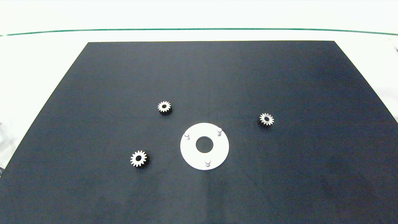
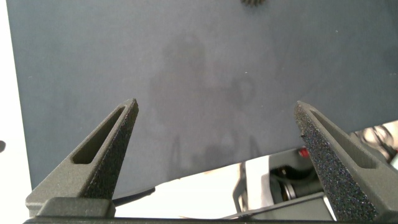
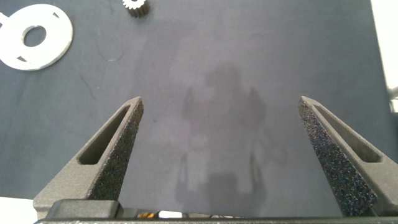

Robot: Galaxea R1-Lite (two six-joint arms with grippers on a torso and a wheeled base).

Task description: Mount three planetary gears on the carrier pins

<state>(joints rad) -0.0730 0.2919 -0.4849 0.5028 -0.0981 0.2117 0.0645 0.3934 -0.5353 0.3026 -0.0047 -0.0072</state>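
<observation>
Between the widely spread fingers of the left gripper (image 2: pixel 216 112) lie only bare dark mat (image 2: pixel 205 68), its near edge and some clutter beyond that edge; one planetary gear (image 2: pixel 253 2) shows as a dark edge well beyond the fingertips. Likewise the right gripper (image 3: pixel 219 107) has its fingers spread wide with nothing held; ahead of them lies a second gear (image 3: pixel 136 7), and past it, off to one side, the white carrier disc (image 3: pixel 34 37).

Head view: neither arm appears. The carrier disc (image 1: pixel 217 155) lies flat near the mat's centre with its three carrier pins (image 1: pixel 187 136) (image 1: pixel 219 131) (image 1: pixel 207 163) upright and all bare. Three planetary gears (image 1: pixel 164 107) (image 1: pixel 138 158) (image 1: pixel 266 119) lie flat on the mat, each apart from the disc: two on the left arm's side, one on the right arm's.

Judged step: the start, before the first pick. No gear is seated. The next move calls for one gripper to advance until a gear sits between its fingers, then close on the teeth and align the centre hole over a pin.
</observation>
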